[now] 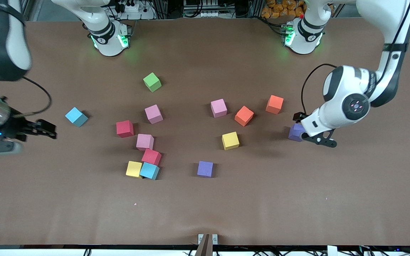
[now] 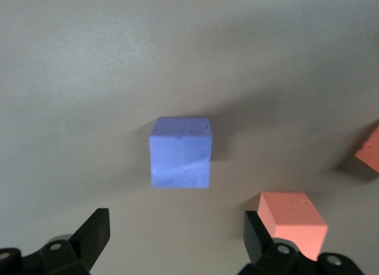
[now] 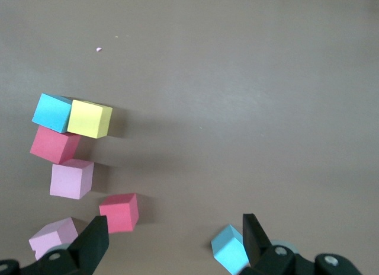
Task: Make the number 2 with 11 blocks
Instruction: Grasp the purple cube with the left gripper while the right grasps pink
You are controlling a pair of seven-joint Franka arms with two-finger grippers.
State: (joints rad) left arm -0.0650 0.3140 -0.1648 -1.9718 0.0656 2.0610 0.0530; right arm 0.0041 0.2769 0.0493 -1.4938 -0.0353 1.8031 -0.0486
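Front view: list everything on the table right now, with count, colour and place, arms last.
Pink blocks: three; one near the green cube, one mid-table, one atop the cluster.
Red blocks: two; one alone, one in the cluster.
Yellow blocks: two; one in the cluster, one mid-table.
Orange blocks: two, toward the left arm's end.
Light blue blocks: two; one touching the cluster's yellow, one toward the right arm's end.
Purple blocks: two; one nearest the camera, one under the left pincer.
Green cube: one, nearest the bases.
Left pincer: open over the purple block.
Right pincer: open, near the lone light blue block.
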